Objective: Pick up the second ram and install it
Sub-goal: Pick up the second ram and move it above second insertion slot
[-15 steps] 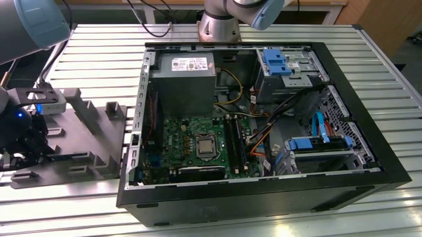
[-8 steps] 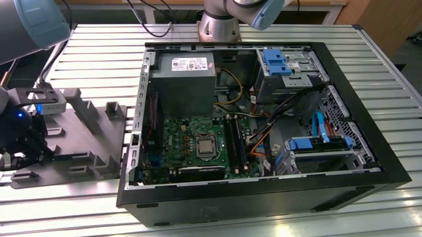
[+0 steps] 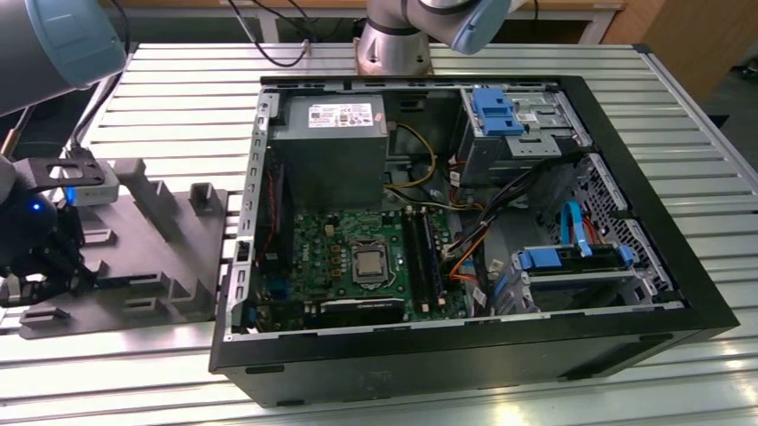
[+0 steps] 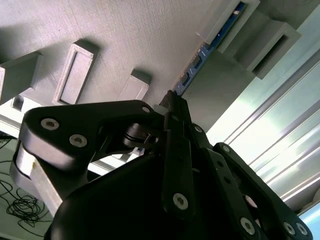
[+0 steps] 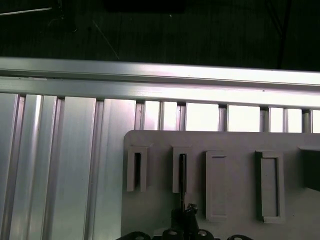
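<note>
Since the second ram (image 4: 197, 57), a thin dark circuit-board stick w/ bluish chips along it, sits on edge in its holder on the grey plastic tray w/ raised blocks (image 3: 166, 240), I'd call the job early: the grab looks made, the lift not yet.

The black two-finger gripper (image 3: 35, 266) is down over that tray at the exterior view's far left, approx mid-height. It's well apart from the open black PC case (image 3: 474, 355), which takes up the frame's centre & right. Tray & case both rest on the slatted aluminium table (image 3: 177, 106).

In the second wrist view the fingertips (image 4: 176, 114) are pinched together on the stick's near end, w/ the rest of the board running away from them between two tray blocks. In the first wrist view the ram (image 5: 182, 172) shows edge-on as a thin dark line in a narrow slot of the tray (image 5: 240, 145), w/ the gripper (image 5: 183, 216) clamped right onto it.

Not done, as I judge it: the carry across to the case & the seating. The slim black memory slots (image 3: 421, 257) lie just beside the square silver chip (image 3: 369, 263) on the green mobo (image 3: 326, 240), lower centre of the exterior view. Can't tell from here whether one of them already holds a stick.
</note>
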Robot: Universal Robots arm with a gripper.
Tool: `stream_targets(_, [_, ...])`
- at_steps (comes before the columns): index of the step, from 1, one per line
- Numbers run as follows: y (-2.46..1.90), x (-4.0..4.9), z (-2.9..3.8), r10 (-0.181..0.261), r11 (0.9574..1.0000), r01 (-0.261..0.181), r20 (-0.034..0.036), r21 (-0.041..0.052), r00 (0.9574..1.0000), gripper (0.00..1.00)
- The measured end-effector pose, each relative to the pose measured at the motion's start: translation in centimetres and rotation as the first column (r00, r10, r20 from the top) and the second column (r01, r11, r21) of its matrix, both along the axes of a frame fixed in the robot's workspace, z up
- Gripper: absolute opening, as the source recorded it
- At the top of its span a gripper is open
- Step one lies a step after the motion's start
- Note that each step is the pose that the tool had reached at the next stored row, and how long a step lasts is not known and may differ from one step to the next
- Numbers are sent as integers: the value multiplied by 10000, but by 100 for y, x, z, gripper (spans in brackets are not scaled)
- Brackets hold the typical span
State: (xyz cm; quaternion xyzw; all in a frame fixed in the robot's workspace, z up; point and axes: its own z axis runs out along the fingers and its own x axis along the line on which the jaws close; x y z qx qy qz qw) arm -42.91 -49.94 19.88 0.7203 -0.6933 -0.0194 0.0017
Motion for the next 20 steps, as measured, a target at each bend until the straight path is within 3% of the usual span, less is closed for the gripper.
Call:
stream_targets(1, [0, 0, 0, 0, 10000, 0, 0, 0, 10000, 12])
stream_targets(14, [0, 0, 0, 66, 10000, -66, 1, 2, 10000, 11])
stream_targets(20, [0, 0, 30, 66, 10000, -66, 1, 1, 10000, 11])
